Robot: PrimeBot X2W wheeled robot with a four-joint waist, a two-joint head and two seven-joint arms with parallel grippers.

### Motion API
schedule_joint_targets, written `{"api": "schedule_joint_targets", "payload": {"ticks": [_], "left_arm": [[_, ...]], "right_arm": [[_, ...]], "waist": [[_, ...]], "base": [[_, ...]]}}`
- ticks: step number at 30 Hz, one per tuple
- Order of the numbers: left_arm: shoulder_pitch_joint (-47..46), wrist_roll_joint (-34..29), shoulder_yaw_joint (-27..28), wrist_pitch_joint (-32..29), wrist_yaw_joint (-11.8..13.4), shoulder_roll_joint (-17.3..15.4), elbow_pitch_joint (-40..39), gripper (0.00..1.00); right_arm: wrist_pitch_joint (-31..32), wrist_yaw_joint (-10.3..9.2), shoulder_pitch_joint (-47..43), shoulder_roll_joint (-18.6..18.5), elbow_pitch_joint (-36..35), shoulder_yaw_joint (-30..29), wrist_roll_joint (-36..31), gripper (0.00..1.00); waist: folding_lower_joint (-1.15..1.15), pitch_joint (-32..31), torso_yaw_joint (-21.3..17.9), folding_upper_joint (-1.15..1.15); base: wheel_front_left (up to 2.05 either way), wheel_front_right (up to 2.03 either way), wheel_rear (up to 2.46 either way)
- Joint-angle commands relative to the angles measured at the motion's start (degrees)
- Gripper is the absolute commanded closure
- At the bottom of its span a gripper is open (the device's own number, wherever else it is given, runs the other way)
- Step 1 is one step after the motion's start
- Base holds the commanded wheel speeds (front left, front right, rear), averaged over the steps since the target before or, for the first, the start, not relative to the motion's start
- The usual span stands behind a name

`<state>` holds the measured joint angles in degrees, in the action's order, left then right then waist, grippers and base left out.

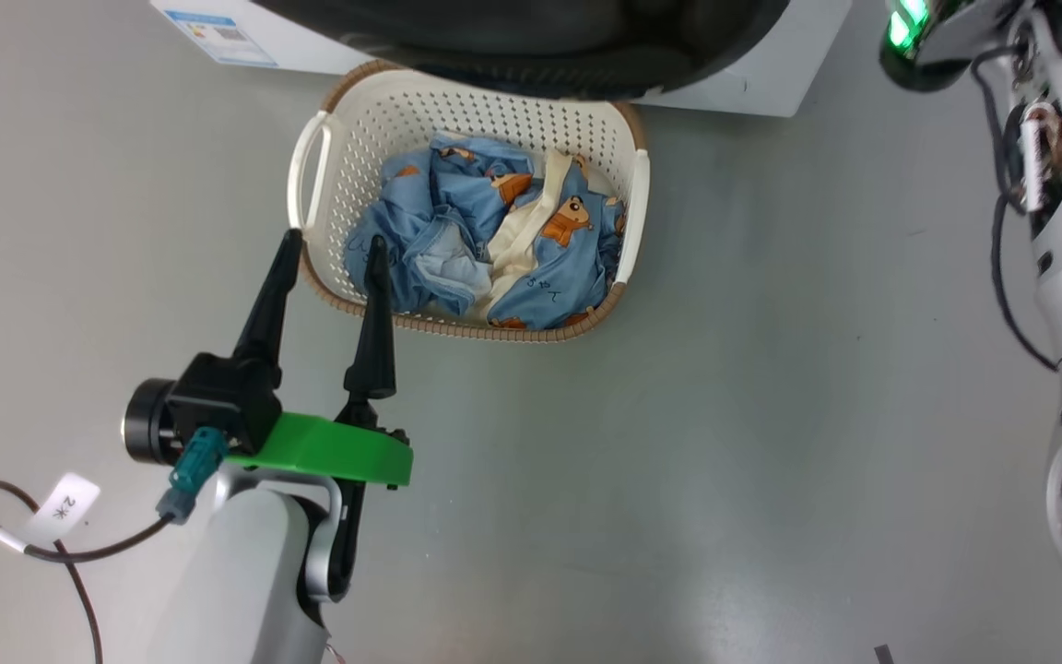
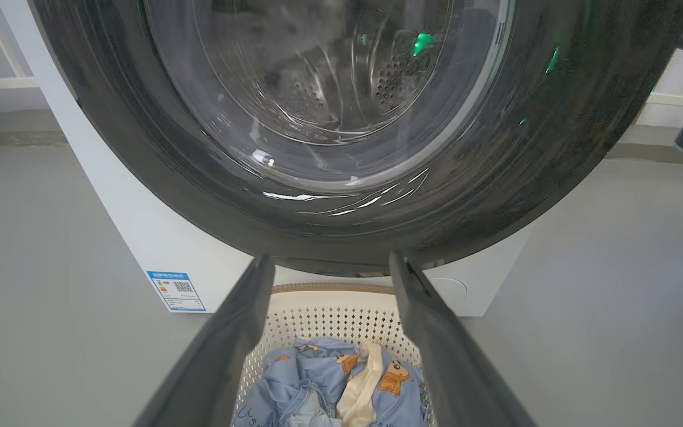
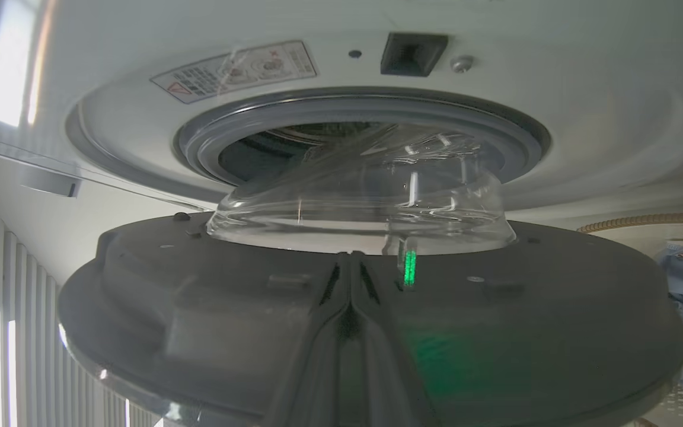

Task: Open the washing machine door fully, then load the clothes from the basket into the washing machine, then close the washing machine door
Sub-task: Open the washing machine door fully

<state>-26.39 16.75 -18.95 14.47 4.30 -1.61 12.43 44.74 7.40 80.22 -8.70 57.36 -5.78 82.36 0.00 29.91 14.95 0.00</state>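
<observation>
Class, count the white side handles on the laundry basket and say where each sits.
2. One handle on the basket's left side, near the open left gripper; the other handle on its right side. The washing machine door covers part of the far rim.

Laundry corner in a bare test room, more lab than home. White front-loading washing machine (image 2: 158, 237) stands straight on a seamless grey floor (image 1: 725, 461), dead ahead of the left pincer (image 1: 334, 240). Blue energy label (image 2: 175, 290) stuck low on its front. Basket (image 1: 457, 120) of clothes (image 1: 494, 231) on the floor at the pincer's tips. Pale ribbed wall panelling (image 3: 21, 332) beside the machine. Tagged loose cable (image 1: 65, 505) behind the pincer's wrist.
</observation>
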Motion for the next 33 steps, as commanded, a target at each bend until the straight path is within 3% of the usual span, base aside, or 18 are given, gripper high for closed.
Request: {"api": "schedule_joint_targets", "payload": {"ticks": [1,16,33], "left_arm": [[0.36,-0.6,1.98,0.52,0.3,-1.27,-0.89,0.0],[2.77,-1.26,2.29,0.52,-0.05,-1.27,0.33,0.0],[6.31,-1.55,0.13,0.52,-1.45,-1.27,3.0,0.0]], "right_arm": [[1.41,0.09,-2.17,2.98,-2.62,1.02,0.8,1.0],[7.41,0.09,-17.23,5.5,-16.04,4.71,2.55,1.0],[4.83,0.09,-30.32,5.81,-24.14,19.17,8.88,1.0]], "waist": [[0.0,-0.75,-0.36,0.0],[0.0,-6.21,-1.65,0.0],[0.0,-13.88,-1.04,0.0]], "base": [[0.0,0.0,0.0],[0.0,0.0,0.0],[0.0,0.0,0.0]]}}
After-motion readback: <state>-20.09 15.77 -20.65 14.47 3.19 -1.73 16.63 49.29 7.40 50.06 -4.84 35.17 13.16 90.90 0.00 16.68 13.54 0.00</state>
